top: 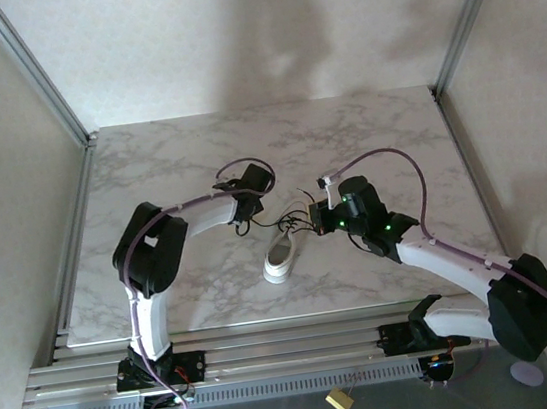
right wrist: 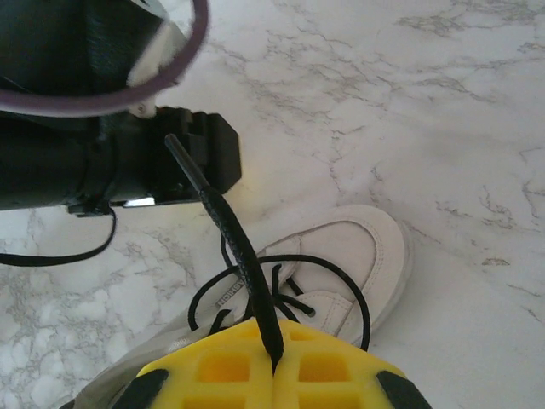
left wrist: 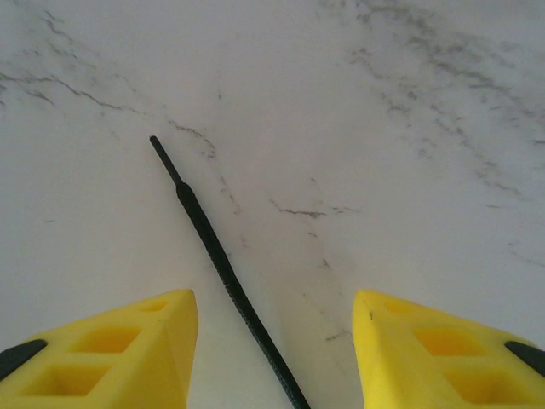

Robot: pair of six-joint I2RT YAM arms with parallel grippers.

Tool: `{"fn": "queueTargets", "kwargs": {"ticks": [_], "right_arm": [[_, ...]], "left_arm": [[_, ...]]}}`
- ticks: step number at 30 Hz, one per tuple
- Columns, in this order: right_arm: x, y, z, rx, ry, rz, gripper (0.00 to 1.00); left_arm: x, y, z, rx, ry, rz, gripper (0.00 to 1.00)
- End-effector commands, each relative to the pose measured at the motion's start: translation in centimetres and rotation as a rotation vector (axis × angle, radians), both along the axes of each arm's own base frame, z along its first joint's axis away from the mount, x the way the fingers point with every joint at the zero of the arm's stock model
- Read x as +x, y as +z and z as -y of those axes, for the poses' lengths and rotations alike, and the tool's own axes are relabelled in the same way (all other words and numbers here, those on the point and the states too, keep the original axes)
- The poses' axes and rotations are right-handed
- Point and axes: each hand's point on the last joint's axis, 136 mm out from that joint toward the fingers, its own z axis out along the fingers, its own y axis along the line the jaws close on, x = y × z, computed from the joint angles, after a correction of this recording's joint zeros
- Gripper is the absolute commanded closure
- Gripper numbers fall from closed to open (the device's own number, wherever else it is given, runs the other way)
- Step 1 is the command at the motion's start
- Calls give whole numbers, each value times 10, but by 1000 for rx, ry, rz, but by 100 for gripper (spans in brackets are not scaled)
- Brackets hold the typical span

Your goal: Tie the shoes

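Note:
The white shoe [top: 279,257] lies on the marble table [top: 168,168] between the two arms, its black laces loose. In the right wrist view the shoe [right wrist: 362,247] is just beyond my right gripper [right wrist: 274,341]. That gripper is shut on one black lace [right wrist: 230,230], whose free end sticks up past the fingertips. A lace loop [right wrist: 336,264] arches over the tongue. My left gripper [left wrist: 272,300] hangs open over the table. The other lace end [left wrist: 209,234] lies flat between its yellow fingers [left wrist: 162,328], touching neither. Seen from above, the left gripper [top: 245,211] is up-left of the shoe and the right gripper [top: 310,222] is to its upper right.
The left arm's black wrist [right wrist: 102,162] is close in front of the right gripper. Metal frame posts [top: 34,70] and white walls bound the table. A rail [top: 273,351] runs along the near edge.

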Motion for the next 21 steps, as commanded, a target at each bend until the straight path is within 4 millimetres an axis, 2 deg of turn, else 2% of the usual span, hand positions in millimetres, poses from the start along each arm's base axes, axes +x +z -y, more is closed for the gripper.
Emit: {"fn": "queueTargets", "kwargs": {"ticks": [1,7,12,14,18,21], "right_arm": [[-2,6,2,9,6,21,100],[-4,6,4,6,4,25,100],[-5,8,7,9,-4,28,100],[-5,9,7,11,-5,29,100],[-5,13,6,20,-3,35,100],[-5,18,4,25,3,38,100]], "left_arm": [[2,-10,-7,57,29,-37,49],[1,-21,-8,80,30,-68,54],[-4,-33,-11,78,27,-86,65],[-5,-35,-12,74,22,-89,74],[-2,-27,-12,62,-1,-76,100],[4,-7,-20,60,-1,-37,100]]}}
